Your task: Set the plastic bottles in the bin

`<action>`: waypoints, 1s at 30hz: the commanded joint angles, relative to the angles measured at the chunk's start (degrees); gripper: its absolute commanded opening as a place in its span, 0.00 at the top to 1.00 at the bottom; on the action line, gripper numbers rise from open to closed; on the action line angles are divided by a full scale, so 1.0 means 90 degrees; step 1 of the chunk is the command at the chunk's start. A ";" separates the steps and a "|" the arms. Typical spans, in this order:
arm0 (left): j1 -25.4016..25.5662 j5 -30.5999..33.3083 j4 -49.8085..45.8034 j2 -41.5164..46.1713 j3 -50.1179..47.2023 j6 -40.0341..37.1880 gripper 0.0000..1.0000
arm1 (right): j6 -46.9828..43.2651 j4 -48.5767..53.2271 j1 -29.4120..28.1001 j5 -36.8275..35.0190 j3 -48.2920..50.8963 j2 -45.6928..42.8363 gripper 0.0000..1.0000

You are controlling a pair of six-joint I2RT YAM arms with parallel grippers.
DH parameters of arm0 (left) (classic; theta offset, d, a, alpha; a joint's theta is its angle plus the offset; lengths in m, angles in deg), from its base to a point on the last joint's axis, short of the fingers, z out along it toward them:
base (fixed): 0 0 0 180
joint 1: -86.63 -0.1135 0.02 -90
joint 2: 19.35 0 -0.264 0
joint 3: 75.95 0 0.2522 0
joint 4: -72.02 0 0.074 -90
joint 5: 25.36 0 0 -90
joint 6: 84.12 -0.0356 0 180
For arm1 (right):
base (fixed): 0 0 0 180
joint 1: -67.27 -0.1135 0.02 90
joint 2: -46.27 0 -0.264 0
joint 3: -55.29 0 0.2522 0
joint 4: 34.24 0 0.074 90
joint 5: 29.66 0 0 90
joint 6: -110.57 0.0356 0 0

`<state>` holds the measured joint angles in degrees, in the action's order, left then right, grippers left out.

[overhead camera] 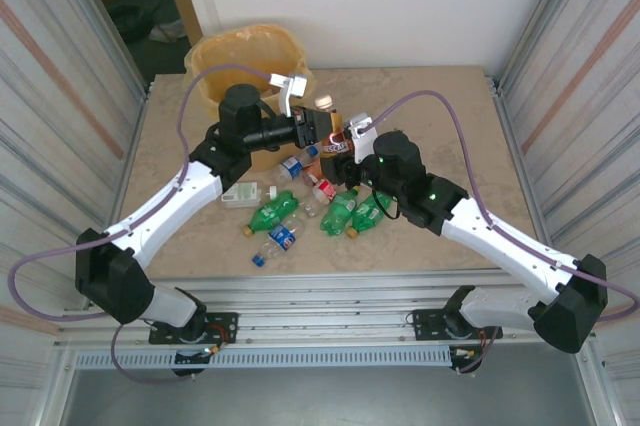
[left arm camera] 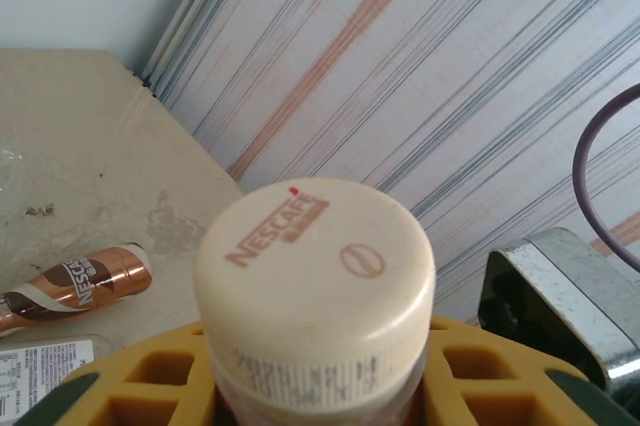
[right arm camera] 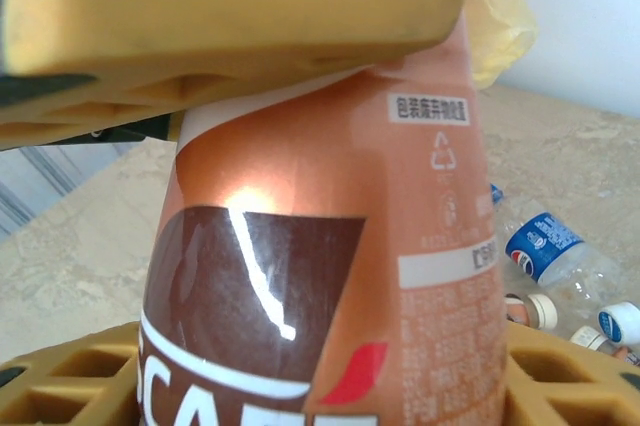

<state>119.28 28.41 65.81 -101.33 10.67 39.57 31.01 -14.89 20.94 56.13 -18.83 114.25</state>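
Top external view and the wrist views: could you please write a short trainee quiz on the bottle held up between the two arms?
1. What is the left gripper shut on?
A. a green bottle
B. the Nescafé bottle, just under its cap
C. the rim of a basket
2. True or false: the green bottles lie on the table, outside the bin.
3. Fill in: in the left wrist view, the other Nescafé bottle lies on its ____.

Key: 1 B; 2 true; 3 side.
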 commanded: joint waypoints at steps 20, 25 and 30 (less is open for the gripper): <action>-0.0635 0.1449 -0.1921 0.0343 0.1963 -0.2392 0.83 | 0.0412 -0.0312 0.0036 -0.1399 0.0899 -0.1585 0.02; -0.1099 0.1793 -0.2109 0.0238 0.2536 -0.2717 0.86 | 0.0847 -0.0419 0.0444 -0.1264 0.1347 -0.2065 0.02; -0.1553 0.2055 -0.2222 -0.0034 0.3063 -0.2907 0.88 | 0.1508 -0.0127 0.0960 -0.1339 0.1492 -0.2266 0.02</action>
<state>106.99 44.28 46.38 -100.69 34.78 16.51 39.31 -16.49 27.87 45.51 -5.98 94.97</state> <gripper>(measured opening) 0.359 0.976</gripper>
